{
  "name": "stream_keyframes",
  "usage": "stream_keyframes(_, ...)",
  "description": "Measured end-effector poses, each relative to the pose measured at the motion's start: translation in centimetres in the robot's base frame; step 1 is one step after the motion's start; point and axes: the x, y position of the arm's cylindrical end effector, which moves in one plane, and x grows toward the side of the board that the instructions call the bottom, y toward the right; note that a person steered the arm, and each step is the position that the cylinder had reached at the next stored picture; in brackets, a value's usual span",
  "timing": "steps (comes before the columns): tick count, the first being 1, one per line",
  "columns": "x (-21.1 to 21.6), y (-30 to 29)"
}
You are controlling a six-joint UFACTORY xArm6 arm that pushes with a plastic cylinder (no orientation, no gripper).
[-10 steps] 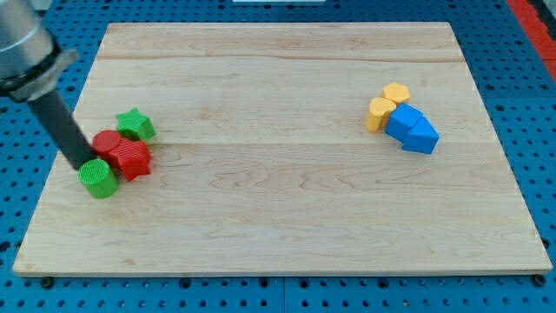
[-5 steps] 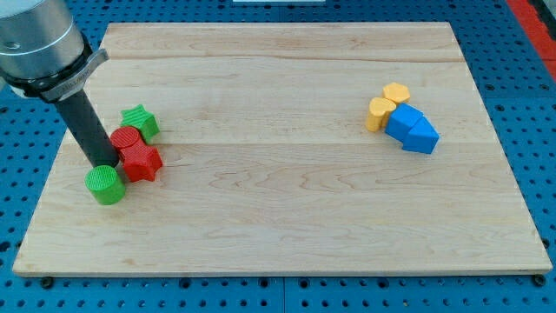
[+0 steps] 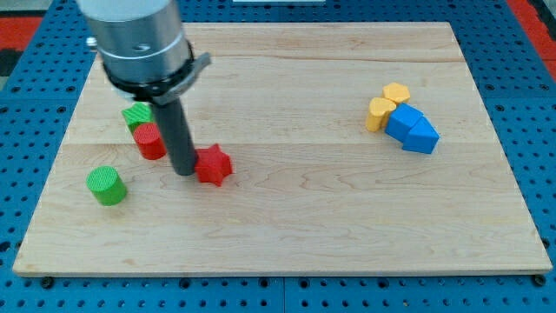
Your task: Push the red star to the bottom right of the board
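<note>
Bright, even light is falling from above across the pale wooden worktop [image 3: 295,209], leaving no hot glare on the grain. Shadows are lying short and soft, hugging the base of the small red star block [image 3: 213,164] and the green ribbed cylinder [image 3: 106,185]. The metallic grey arm housing [image 3: 139,39] is showing slight motion blur; everything else is staying crisp to the edges.

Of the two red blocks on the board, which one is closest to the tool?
The red star. It sits right against my tip, on its right in the view. The other red block, the red cylinder, stands apart from my tip, toward the view's upper left.
</note>
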Motion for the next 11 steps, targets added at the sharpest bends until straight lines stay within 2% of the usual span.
stream_keyframes(3, 0.2, 15.1)
stream_keyframes(4, 0.1, 15.4)
stream_keyframes(6, -3.8, 14.6)
stream_keyframes(8, -1.3, 17.6)
stream_keyframes(11, -2.8, 18.8)
